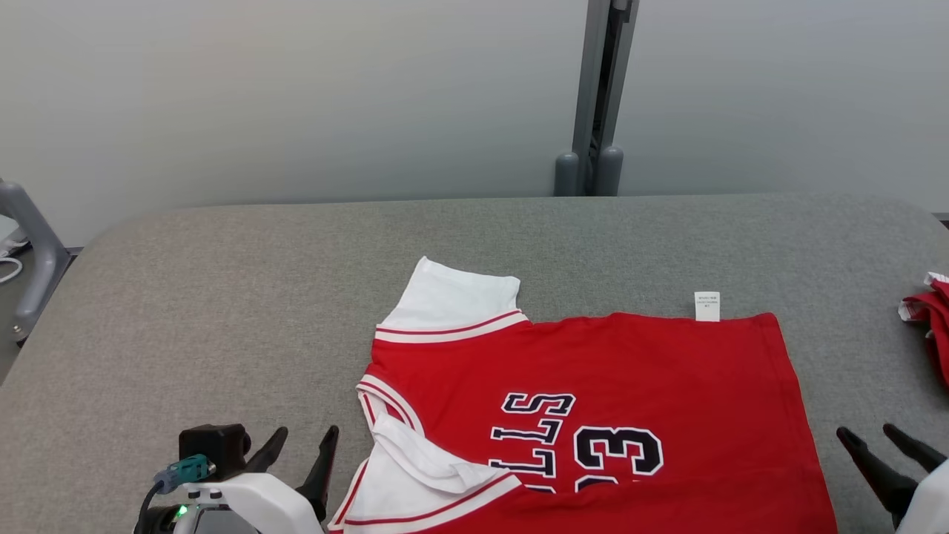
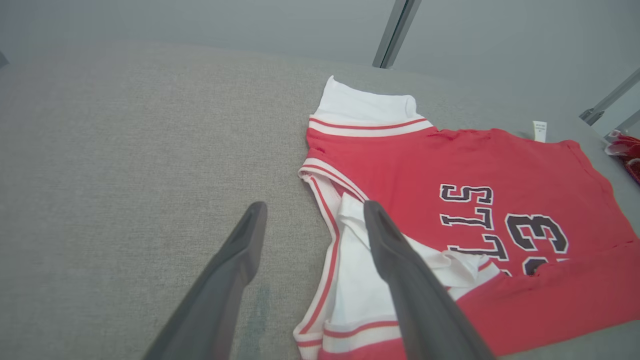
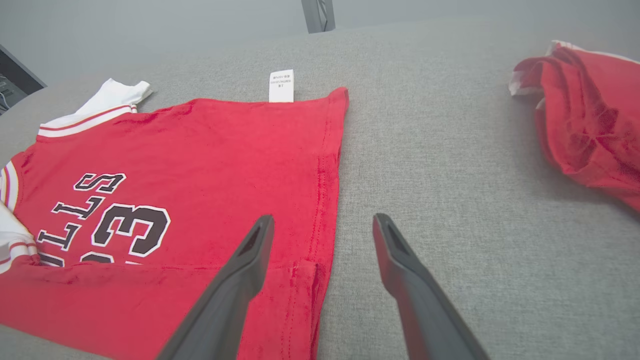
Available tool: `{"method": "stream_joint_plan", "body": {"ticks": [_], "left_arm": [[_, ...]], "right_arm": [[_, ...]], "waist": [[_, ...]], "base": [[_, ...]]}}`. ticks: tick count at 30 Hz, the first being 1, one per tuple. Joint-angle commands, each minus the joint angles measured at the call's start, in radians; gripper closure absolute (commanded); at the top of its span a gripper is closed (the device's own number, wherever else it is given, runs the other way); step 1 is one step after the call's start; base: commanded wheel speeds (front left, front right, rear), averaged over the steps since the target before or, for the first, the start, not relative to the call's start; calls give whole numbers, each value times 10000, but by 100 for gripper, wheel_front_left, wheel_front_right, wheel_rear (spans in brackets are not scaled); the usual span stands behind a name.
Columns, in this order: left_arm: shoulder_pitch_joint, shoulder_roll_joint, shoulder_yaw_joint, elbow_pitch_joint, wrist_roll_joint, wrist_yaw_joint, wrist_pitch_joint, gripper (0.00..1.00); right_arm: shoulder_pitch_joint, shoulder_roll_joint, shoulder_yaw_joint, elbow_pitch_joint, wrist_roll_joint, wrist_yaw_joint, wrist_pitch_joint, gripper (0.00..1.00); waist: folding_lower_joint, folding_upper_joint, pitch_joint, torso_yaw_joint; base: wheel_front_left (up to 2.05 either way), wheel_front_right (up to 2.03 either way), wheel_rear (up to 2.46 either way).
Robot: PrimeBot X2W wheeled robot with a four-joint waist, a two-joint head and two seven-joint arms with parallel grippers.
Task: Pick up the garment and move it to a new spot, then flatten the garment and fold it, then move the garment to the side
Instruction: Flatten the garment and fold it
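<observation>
The garment (image 1: 593,371) (image 2: 450,165) (image 3: 225,150) is a red jersey with white sleeves and dark lettering, lying flat on the grey table with its near edge folded over the print. My left gripper (image 1: 304,439) (image 2: 315,210) stands open above the jersey's left, collar-side edge, with nothing between its fingers. My right gripper (image 1: 875,436) (image 3: 322,223) is open too, just off the jersey's right hem, holding nothing. A white care label (image 1: 706,305) sticks out at the far hem.
A second crumpled red cloth (image 1: 930,319) (image 3: 585,120) lies at the table's right edge. A grey post (image 1: 597,96) stands behind the table (image 1: 222,297), against a pale wall. A grey frame (image 1: 33,252) sits off the left edge.
</observation>
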Motion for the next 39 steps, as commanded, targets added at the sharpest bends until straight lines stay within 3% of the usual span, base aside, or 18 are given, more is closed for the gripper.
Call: {"method": "stream_joint_plan", "body": {"ticks": [1,8,14,18,25,39], "left_arm": [[-130,-54,110,73,96,68,-246,0],[-646,-1027,535,844,844,93,-2358,0],[-1483,-2005,486,1624,1713,130,-2721,0],[-1940,-2682,430,2067,2105,3,-2776,0],[-2403,-3555,553,2405,2743,-177,-2788,0],[-2670,-4422,1079,2354,4004,-407,-2792,0]], "right_arm": [[-138,12,-37,93,-154,-4,-207,0],[-1320,909,-761,1472,-1676,-4,-880,0],[-1996,1448,-1784,1871,-2923,-4,-871,0],[-2277,1691,-2080,2159,-2879,-4,-873,0],[-2994,1226,-1543,2705,-2542,-4,-868,0],[-4359,432,-96,3170,-1014,-4,-742,0]], "waist": [[0,0,109,-121],[0,0,700,-336],[0,0,1410,-217],[0,0,1810,38],[0,0,2625,660],[0,0,3712,1444]], "base": [[0,0,0],[0,0,0],[0,0,0],[0,0,0],[0,0,0],[0,0,0]]}}
